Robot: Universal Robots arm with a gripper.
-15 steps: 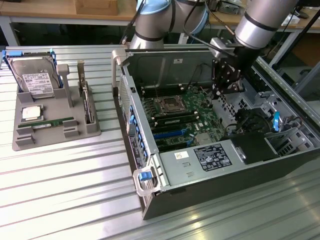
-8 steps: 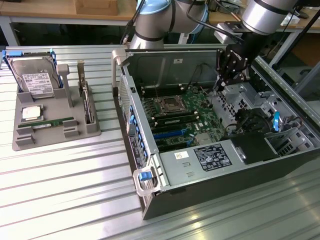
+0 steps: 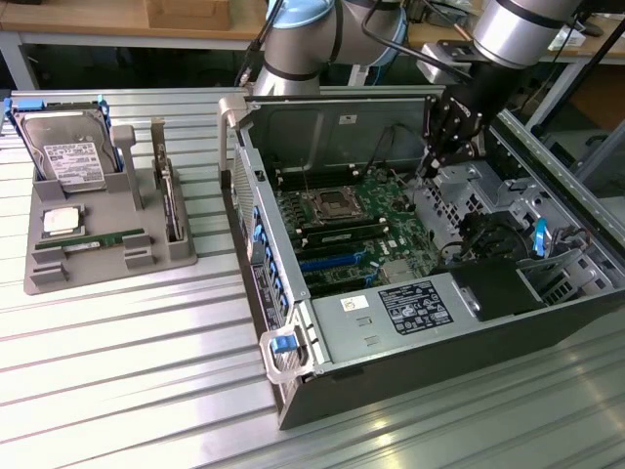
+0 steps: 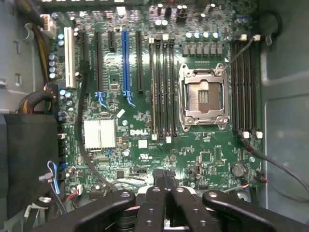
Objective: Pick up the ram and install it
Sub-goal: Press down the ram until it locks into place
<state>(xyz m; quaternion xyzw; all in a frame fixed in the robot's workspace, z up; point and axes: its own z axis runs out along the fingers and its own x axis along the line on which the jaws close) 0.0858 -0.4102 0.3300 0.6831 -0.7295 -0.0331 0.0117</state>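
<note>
The ram is a thin green stick lying flat in a slot of the grey tray on the exterior view's left, far from the arm. My gripper hangs inside the open computer case, above the far side of the motherboard. In the wrist view its black fingers are pressed together with nothing between them, so the gripper is shut and holds nothing. Below it lie the motherboard, long black memory slots and the CPU socket, which has no chip in it.
The tray also holds a silver hard drive, a square CPU chip and an upright card. Case walls, a drive cage and loose cables crowd the motherboard. Ribbed metal table lies in front.
</note>
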